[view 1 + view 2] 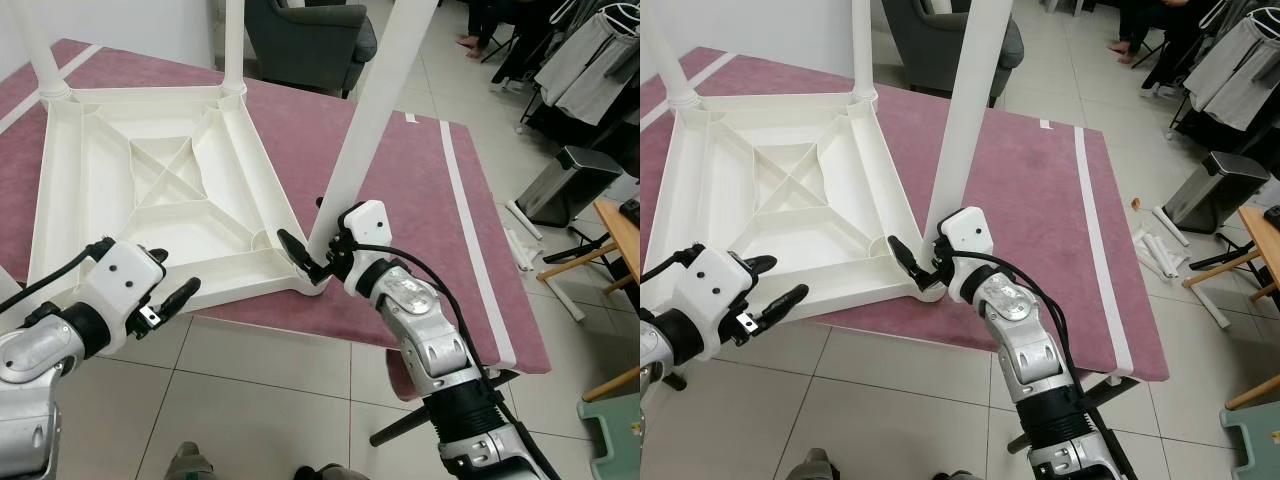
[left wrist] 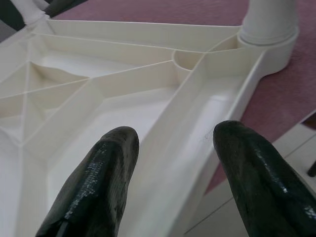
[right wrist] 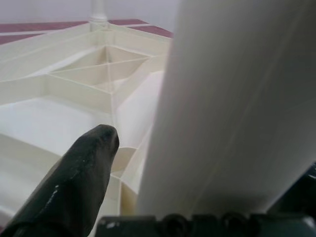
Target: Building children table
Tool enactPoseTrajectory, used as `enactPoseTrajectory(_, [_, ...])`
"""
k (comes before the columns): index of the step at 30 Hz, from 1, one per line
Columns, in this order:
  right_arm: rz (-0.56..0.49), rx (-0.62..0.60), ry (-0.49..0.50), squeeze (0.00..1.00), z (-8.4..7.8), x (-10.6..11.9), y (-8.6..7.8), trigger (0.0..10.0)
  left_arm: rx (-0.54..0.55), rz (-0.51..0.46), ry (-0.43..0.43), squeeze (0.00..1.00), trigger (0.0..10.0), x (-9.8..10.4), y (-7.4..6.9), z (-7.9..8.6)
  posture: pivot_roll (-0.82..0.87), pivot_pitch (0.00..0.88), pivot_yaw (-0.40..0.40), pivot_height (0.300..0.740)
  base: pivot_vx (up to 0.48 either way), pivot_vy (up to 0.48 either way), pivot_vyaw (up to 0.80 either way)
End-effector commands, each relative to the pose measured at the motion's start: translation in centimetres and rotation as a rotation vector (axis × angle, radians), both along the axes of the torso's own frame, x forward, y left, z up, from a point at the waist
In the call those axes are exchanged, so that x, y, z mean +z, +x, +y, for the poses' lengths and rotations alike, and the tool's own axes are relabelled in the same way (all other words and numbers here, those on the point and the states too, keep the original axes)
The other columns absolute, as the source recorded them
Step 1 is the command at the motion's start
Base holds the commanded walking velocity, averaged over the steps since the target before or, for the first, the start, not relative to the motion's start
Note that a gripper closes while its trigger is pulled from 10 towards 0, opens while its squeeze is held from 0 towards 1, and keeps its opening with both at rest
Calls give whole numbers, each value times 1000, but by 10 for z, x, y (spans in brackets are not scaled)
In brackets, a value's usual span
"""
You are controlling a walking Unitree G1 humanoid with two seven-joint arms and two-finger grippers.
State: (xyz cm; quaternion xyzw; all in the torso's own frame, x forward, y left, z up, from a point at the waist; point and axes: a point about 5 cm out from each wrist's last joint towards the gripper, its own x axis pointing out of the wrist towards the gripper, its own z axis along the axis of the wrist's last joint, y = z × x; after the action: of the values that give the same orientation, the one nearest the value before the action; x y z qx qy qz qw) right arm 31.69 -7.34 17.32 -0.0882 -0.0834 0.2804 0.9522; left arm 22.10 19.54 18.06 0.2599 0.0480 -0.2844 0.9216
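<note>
A white plastic children's table top (image 1: 150, 170) lies upside down on a maroon-covered table (image 1: 420, 190). Two legs stand in its far corners (image 1: 232, 45) (image 1: 40, 50). A third leg (image 1: 370, 110) leans up from the near right corner socket. My right gripper (image 1: 318, 252) is open around this leg's base, one finger (image 3: 74, 182) on the table side, the other hidden behind the leg. My left gripper (image 1: 172, 275) is open just over the table's near rim (image 2: 197, 163), its fingers (image 2: 94, 187) on either side of the rim without touching it.
A grey armchair (image 1: 310, 40) stands behind the maroon-covered table. To the right are a steel bin (image 1: 565, 185), loose white tubes (image 1: 520, 245) on the tiles, a wooden stand (image 1: 615, 235) and a green stool (image 1: 610, 440). A person's feet (image 1: 470, 42) are at the far back.
</note>
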Motion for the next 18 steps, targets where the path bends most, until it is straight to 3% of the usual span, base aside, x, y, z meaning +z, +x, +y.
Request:
enactPoseTrajectory(1, [37,-87,-38,0,-5,-9,7,10000,47,-23,-22,0,10000,-1,0,-4,231,58,-109,740,0,0,0])
enactPoseTrajectory(7, [93,-134,14,0,-6,-11,13,9922,52,-17,-31,0,10000,-2,-1,-6,234,68,-107,740,0,0,0])
enactPoseTrajectory(8, [97,-131,24,0,-5,-11,13,7569,51,-15,-33,0,10000,-3,-2,-7,235,73,-105,740,0,0,0])
enactPoseTrajectory(11, [99,-130,31,0,-5,-11,12,7569,50,-13,-35,0,10000,-3,-2,-7,235,73,-105,740,0,0,0])
enactPoseTrajectory(12, [102,-130,38,0,-4,-11,12,6706,50,-12,-37,0,10000,-3,-3,-7,235,73,-105,740,0,0,0])
enactPoseTrajectory(13, [119,-120,66,0,-2,-11,12,0,54,-7,-42,0,10000,-3,-5,-8,242,80,-107,740,0,0,0])
enactPoseTrajectory(18, [156,-113,122,0,3,-12,12,0,54,4,-58,0,10000,-5,-9,-12,242,86,-107,740,0,0,0])
